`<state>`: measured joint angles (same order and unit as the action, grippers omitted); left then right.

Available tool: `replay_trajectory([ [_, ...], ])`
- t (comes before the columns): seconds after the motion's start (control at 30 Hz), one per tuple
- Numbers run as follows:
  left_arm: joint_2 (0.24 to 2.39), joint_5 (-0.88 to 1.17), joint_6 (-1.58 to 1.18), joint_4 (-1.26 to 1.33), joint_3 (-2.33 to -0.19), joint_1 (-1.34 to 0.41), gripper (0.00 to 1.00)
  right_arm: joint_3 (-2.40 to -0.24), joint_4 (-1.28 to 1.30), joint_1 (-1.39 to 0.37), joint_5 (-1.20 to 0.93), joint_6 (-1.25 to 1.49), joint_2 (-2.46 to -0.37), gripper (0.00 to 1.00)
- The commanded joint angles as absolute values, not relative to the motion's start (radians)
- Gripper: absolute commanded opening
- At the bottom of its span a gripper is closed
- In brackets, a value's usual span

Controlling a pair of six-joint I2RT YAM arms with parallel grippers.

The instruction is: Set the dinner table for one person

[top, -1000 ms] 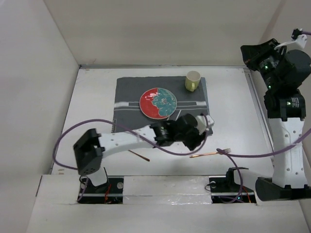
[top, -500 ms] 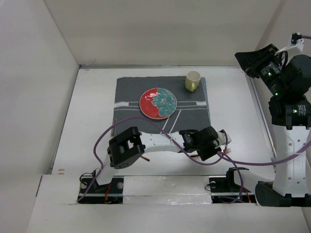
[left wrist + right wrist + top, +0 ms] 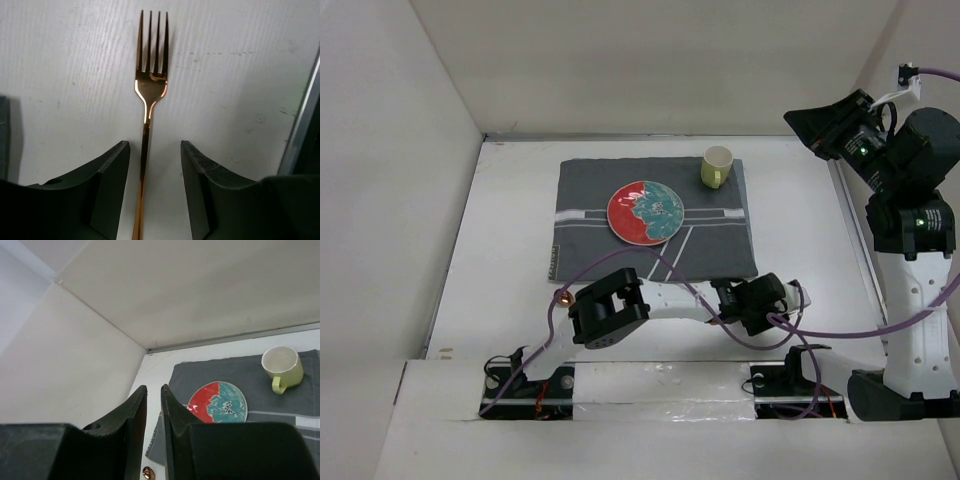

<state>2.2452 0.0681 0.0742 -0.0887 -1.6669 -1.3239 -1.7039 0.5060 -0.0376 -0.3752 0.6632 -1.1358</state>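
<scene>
A copper-coloured fork [image 3: 150, 85] lies flat on the white dinner table [image 3: 510, 230], near its front edge. My left gripper [image 3: 155, 145] is open and low over the fork, with the handle running between its fingers, closer to the left one and not clamped. In the top view the left gripper [image 3: 782, 300] covers the fork. My right gripper [image 3: 153, 386] is raised high at the right [image 3: 812, 122]; only a narrow gap shows between its fingers, and nothing is in it.
A dark grey placemat [image 3: 590, 185] carries a red and teal plate [image 3: 646, 212] and a yellow-green cup [image 3: 717, 165] at its far right corner. A small copper-coloured piece [image 3: 563, 297] shows by the left arm's elbow. White walls enclose the table.
My left arm swept right and toward the near edge, from the placemat's front corner to over the fork. The right wrist swung leftward and its fingers parted slightly.
</scene>
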Motion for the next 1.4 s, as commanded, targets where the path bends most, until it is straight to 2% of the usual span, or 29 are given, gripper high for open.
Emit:
replay_trajectory([
  [0.0, 2.282, -0.029, 0.072, -0.097, -1.675, -1.330, 0.42, -1.740, 0.430, -0.061, -0.446, 0.670, -1.135, 0.23],
  [0.1, 2.296, -0.048, 0.064, -0.094, -1.664, -1.330, 0.36, -1.730, 0.411, -0.072, -0.459, 0.673, -1.135, 0.23],
  [0.2, 2.295, -0.040, 0.060, -0.091, -1.645, -1.330, 0.19, -1.735, 0.410, -0.072, -0.448, 0.673, -1.135, 0.24],
  [0.23, 2.292, -0.037, 0.057, -0.089, -1.631, -1.330, 0.10, -1.741, 0.410, -0.072, -0.446, 0.673, -1.137, 0.24],
  [0.3, 2.273, -0.043, 0.052, -0.083, -1.612, -1.330, 0.00, -1.758, 0.410, -0.063, -0.443, 0.673, -1.144, 0.25],
  [0.63, 2.011, -0.146, 0.020, -0.086, -1.563, -1.330, 0.00, -1.904, 0.381, -0.011, -0.436, 0.683, -1.212, 0.25],
  [0.9, 1.694, -0.251, -0.115, -0.130, -1.471, -1.206, 0.00, -1.839, 0.270, 0.032, -0.477, 0.736, -1.221, 0.25],
  [1.07, 1.503, -0.224, -0.248, -0.167, -1.344, -0.907, 0.00, -1.712, 0.209, 0.032, -0.498, 0.758, -1.218, 0.25],
  [1.17, 1.482, -0.161, -0.259, -0.215, -1.305, -0.711, 0.00, -1.596, 0.180, 0.006, -0.511, 0.759, -1.210, 0.24],
  [1.37, 1.520, -0.126, -0.245, -0.227, -1.255, -0.465, 0.00, -1.410, 0.274, -0.159, -0.399, 0.621, -1.169, 0.24],
])
